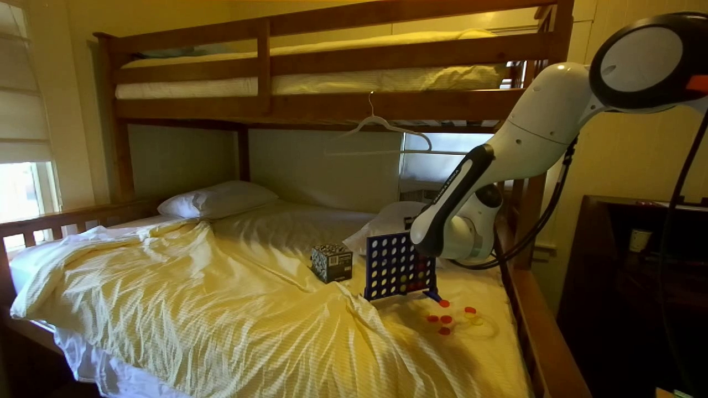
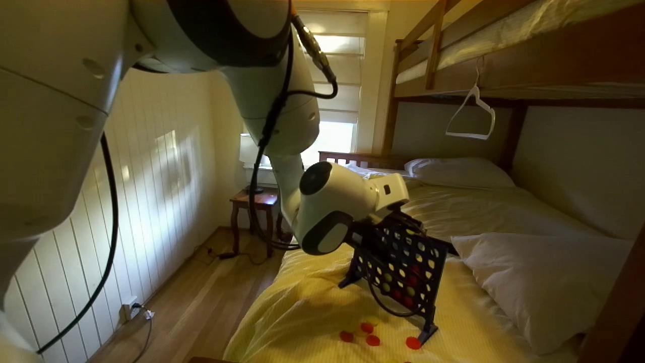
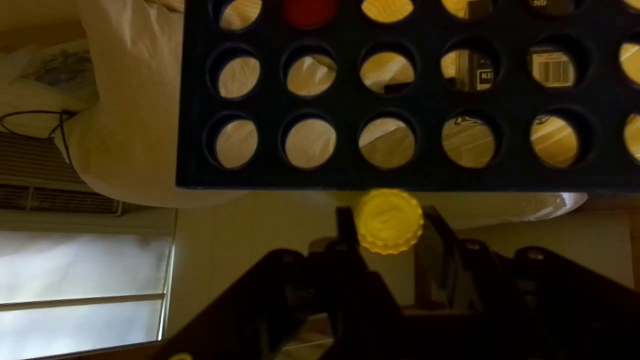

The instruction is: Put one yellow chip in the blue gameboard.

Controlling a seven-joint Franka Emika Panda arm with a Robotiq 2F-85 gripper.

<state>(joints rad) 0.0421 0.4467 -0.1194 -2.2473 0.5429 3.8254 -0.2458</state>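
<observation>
- Progress: by my judgement, well past the middle. The yellow chip (image 3: 390, 221) is in my hold and up at the top edge of the board (image 3: 428, 102), which stands upright on its feet.
- Orientation: I take the wrist view to be upside down, so the top edge shows low in it and the chip appears beneath.
- Alignment: the chip's face shows nearly whole, its rim meeting that edge in line with the third column from the visible end. Whether it touches the board, or lies true to the slot in depth, I cannot tell.
- Outstanding, as I judge it: seating the chip in the slot, letting go, backing off. The drop is not yet made.
- Claw (image 3: 390, 225): drawn in to the chip's width, with fingertips (image 3: 346, 225) at either side of its rim. I find it gripping the chip and nothing else. In an exterior view my wrist (image 1: 470, 237) blocks sight of the grip.
- Other stock: red chips (image 1: 446, 319) and what look like loose yellow ones lie near the board's foot; further red ones sit in its holes.
</observation>
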